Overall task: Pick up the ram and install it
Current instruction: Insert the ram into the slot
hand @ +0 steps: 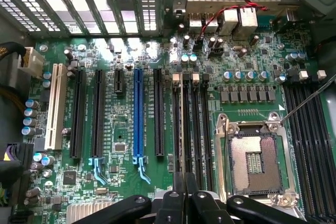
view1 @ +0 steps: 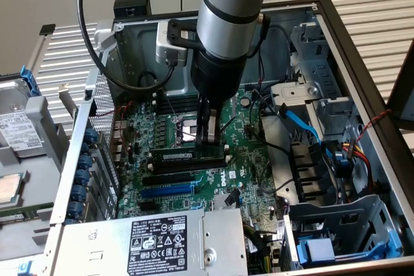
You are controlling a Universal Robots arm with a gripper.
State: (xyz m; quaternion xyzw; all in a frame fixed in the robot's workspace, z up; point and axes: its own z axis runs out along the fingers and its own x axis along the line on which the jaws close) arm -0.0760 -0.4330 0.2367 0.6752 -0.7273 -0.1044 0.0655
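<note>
The long thin green circuit-board ram stick (view1: 174, 155) lies along a memory slot on the green motherboard (view1: 249, 159), just beside the empty long black plastic slots (view1: 169, 178). Whether it is seated cannot be told. It is pinched nearer its end at the exterior view's right, so the left end could be left riding high, or the edge could be pushed askew and the contacts scraped. The black two-fingered tool (view1: 208, 138) is pressed together on the stick. The grey cylindrical arm (view1: 229, 17) is held steeply down into the open metal computer case (view1: 362, 56), with the wrist near upright.
</note>
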